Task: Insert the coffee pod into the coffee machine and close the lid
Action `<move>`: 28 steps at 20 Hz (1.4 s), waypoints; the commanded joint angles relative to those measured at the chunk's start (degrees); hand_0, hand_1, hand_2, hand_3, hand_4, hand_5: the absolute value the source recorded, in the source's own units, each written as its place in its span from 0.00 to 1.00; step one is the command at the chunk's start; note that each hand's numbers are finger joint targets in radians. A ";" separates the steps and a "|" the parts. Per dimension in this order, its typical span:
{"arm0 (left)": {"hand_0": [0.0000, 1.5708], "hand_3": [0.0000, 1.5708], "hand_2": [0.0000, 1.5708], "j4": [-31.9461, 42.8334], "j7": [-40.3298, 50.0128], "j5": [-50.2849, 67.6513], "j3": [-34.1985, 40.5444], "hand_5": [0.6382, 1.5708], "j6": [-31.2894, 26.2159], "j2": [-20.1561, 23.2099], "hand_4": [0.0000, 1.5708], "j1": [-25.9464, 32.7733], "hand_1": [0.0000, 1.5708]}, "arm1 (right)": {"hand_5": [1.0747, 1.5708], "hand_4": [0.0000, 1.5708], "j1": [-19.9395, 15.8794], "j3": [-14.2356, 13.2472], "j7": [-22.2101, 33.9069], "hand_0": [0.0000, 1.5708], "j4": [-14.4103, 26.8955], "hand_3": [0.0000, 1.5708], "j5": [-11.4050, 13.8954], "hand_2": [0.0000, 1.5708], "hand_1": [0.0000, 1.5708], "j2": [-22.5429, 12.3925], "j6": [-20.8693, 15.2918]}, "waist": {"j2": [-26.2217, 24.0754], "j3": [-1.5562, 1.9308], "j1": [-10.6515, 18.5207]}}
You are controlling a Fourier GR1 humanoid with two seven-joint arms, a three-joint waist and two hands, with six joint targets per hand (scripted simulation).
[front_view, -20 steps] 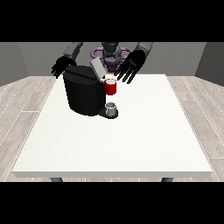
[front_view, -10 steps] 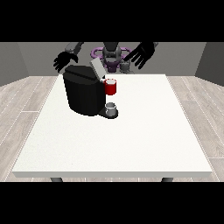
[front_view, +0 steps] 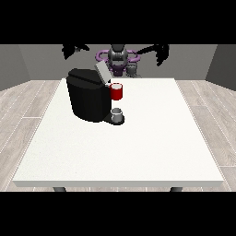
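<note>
Above the counter [front_view: 138, 152], both hands [front_view: 76, 48] [front_view: 159, 50] are hovering raised, finger posture indiscernible, apart from the coffee machine [front_view: 90, 99], whose lid [front_view: 102, 71] is standing open for loading.

A white table [front_view: 138, 147] carries a black coffee machine [front_view: 87, 99] at about ten o'clock; a grey thing [front_view: 117, 112] sits on its base.

White table [front_view: 138, 152] on dark legs; grey plank floor [front_view: 27, 106] around; grey walls behind.
</note>
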 commanded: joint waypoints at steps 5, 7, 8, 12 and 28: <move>0.00 0.00 0.00 -4.44 0.54 5.03 0.15 1.00 -2.28 -4.76 0.00 6.69 0.00 | 1.00 0.00 -4.16 0.14 3.50 0.00 -1.41 0.00 -0.62 0.00 0.00 -1.92 2.34 | -1.94 0.07 6.89; 0.00 0.00 0.00 -5.52 0.77 7.79 1.79 1.00 -4.49 -3.09 0.00 8.30 0.00 | 1.00 0.00 -4.62 1.13 5.43 0.00 -3.53 0.00 -0.72 0.00 0.00 -2.86 4.05 | -1.63 0.05 5.72; 0.00 0.00 0.00 -6.05 0.81 7.71 1.05 1.00 -3.32 -5.31 0.00 9.40 0.00 | 1.00 0.00 -5.11 1.91 5.91 0.00 -3.69 0.00 -0.35 0.00 0.00 -2.92 4.57 | -2.11 0.05 6.30; 0.00 0.00 0.00 -10.45 1.50 10.34 0.95 1.00 -2.84 -6.38 0.09 9.65 0.00 | 1.00 0.15 -8.13 1.99 3.58 0.00 -1.92 0.00 1.02 0.00 0.00 -3.84 5.80 | 1.56 0.06 7.69; 0.00 0.00 0.00 -30.91 8.13 19.08 -9.29 1.00 0.30 -8.23 0.00 24.01 0.00 | 1.00 0.00 -15.94 -1.84 2.16 0.00 10.89 0.00 0.66 0.00 0.00 -2.00 5.17 | 6.63 0.07 11.54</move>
